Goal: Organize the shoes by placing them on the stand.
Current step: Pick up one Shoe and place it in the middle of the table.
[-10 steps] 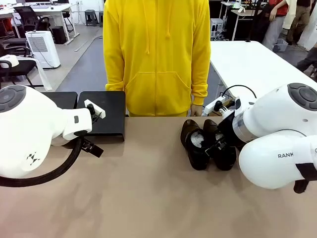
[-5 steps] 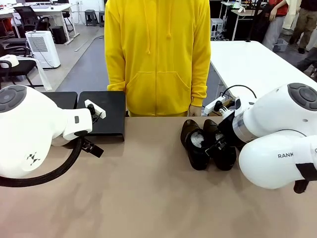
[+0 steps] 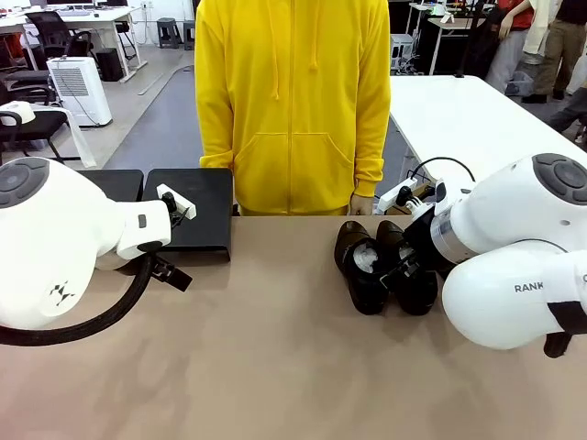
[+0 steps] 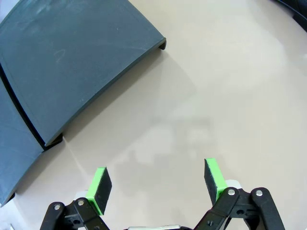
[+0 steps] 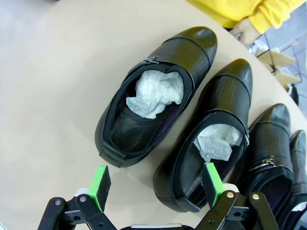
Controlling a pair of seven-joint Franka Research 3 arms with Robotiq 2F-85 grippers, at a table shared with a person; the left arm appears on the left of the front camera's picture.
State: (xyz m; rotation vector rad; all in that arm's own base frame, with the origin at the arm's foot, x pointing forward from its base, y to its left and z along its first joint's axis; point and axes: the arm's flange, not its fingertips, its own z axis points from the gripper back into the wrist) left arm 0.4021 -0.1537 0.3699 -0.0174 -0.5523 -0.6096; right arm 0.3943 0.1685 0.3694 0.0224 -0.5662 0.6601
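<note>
Several glossy black shoes lie side by side at the table's right. In the right wrist view the first shoe point(image 5: 153, 96) and second shoe point(image 5: 211, 139) show white paper stuffing, and a third shoe point(image 5: 268, 148) lies beyond them. My right gripper point(image 5: 156, 186) hangs open just above their heels, its right pad point(image 5: 212, 184) over the second shoe's heel. The front view shows the shoes point(image 3: 367, 266) beside my right arm. The black stand point(image 3: 188, 215) sits at the far left. My left gripper point(image 4: 157, 181) is open over bare table, with the stand point(image 4: 72, 62) ahead of it.
A person in a yellow hoodie point(image 3: 293, 101) stands at the far edge, one hand point(image 3: 364, 203) near the shoes. My bulky left arm point(image 3: 64, 247) covers the near left. A white table point(image 3: 468, 115) stands behind on the right. The table's middle point(image 3: 275, 330) is bare.
</note>
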